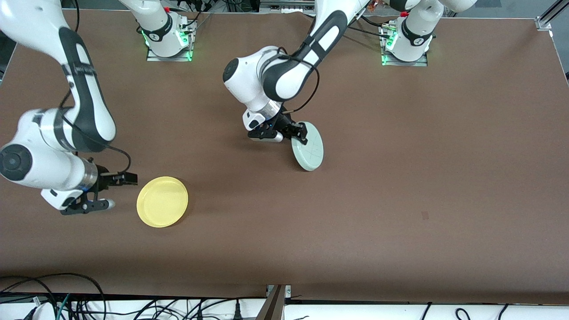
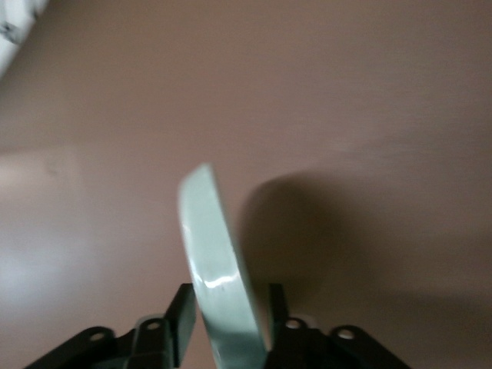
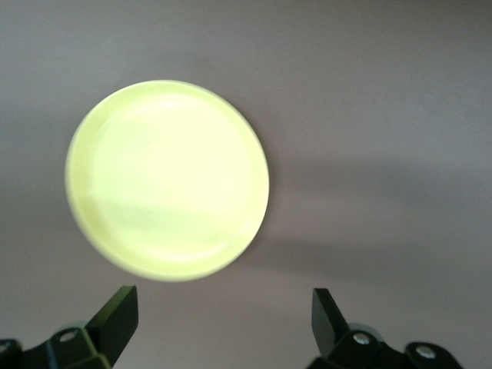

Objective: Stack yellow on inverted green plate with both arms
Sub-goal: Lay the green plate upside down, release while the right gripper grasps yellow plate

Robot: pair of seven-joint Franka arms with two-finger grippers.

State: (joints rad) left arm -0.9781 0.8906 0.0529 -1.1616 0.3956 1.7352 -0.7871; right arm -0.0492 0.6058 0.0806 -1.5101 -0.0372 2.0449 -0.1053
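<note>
Over mid-table in the front view, the left gripper (image 1: 297, 133) pinches the green plate (image 1: 307, 146) by its rim, tipped up, probably mid-flip. Left wrist: plate edge-on between the fingers. Right wrist: right gripper (image 3: 223, 319) spread wide, yellow plate (image 3: 167, 179) flat just ahead, lined up for a grab.

Brown counter (image 1: 400, 200) bare toward the left arm's end and along the edge nearest the front camera; wide passage there.

Yellow plate (image 1: 162, 201) lies flat toward the right arm's end, rim clear all round. Right claw (image 1: 113, 191) high just beside it, fingers spread wide, apart from the rim.

Mid-counter: green plate (image 1: 307, 146) tilted on edge, clamped in the left claw (image 1: 297, 132); left arm blocks the approach from the bases. Broad open strip between the plates.
</note>
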